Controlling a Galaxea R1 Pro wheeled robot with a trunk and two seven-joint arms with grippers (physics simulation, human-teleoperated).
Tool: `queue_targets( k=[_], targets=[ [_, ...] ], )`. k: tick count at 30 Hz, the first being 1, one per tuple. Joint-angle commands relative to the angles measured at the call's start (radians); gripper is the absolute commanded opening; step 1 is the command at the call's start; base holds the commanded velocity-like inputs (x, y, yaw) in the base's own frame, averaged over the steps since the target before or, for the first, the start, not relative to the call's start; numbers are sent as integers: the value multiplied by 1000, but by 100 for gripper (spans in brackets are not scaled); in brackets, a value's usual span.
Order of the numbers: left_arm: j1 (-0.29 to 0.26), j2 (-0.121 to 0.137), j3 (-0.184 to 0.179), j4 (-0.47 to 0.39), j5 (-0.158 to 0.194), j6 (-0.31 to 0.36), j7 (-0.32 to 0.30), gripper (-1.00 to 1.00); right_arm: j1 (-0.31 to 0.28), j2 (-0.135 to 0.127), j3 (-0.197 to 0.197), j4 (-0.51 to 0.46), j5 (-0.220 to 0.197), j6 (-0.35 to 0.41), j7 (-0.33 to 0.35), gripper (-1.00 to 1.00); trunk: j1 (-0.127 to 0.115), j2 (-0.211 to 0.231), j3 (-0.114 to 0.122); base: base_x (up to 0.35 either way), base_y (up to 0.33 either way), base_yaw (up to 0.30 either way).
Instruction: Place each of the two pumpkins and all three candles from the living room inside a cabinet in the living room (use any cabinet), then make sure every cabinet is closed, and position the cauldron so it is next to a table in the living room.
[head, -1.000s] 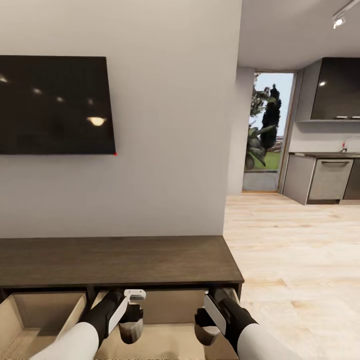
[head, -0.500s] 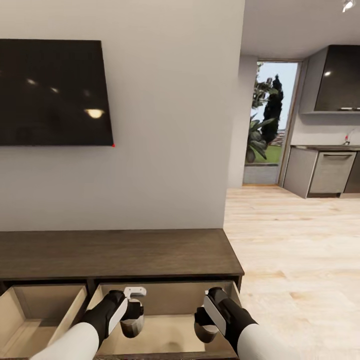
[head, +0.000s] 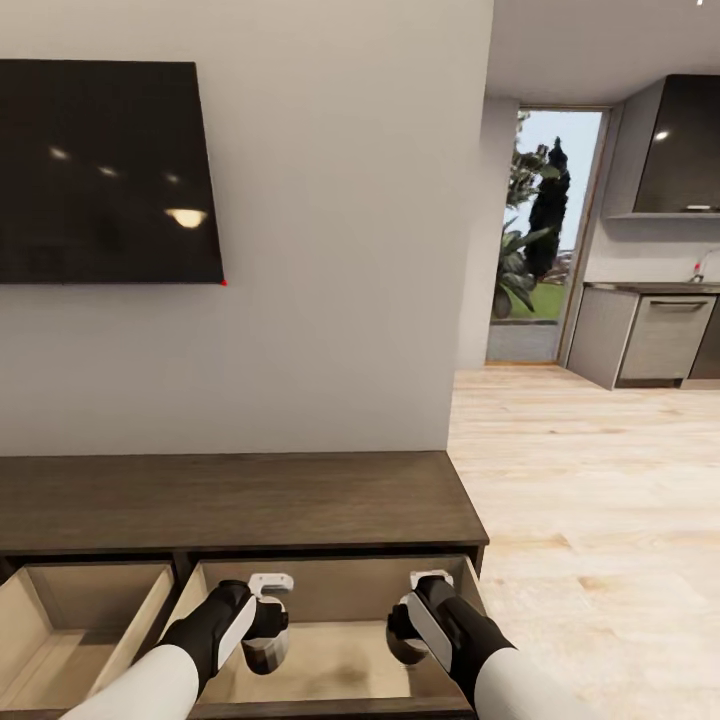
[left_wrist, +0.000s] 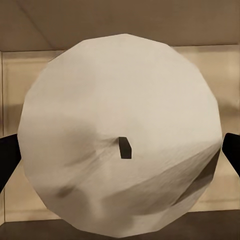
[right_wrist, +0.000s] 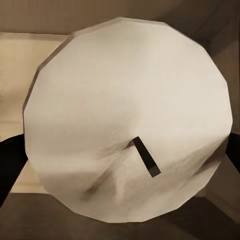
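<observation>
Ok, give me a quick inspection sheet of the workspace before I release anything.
Surface: cabinet top bare, dark wood.
Job's things: two drawers open; one candle in the left gripper, another candle in the right gripper, both over the right-hand drawer.
Clutter: nothing seen.
Grippers: each shut on a candle.
Cables: nothing seen.
Surroundings: wall-mounted TV, wood floor, kitchen units, glass door.
</observation>
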Motion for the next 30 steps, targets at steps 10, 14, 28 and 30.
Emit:
queue_targets(
  k=[10,14,28,30],
  targets=[
    [0,0,-8,-2,9,4,9,-100,0,0,4,-3,-12,-30,-7,-100,2,-2,-24,0,0,0],
    [0,0,-8,-1,7,-29,10,-100,0,0,4,-2,-12,-57,7,-100,2,-2,-24,0,0,0],
    [1,1,-8,-2,9,-60,8,-100,1,0,4,-1,-12,-69,41,-100,6,-4,-55,0,0,0],
    [1,1,-8,-2,9,-61,9,-100,1,0,4,-1,-12,-69,41,-100,6,-4,-55,0,0,0]
  ],
)
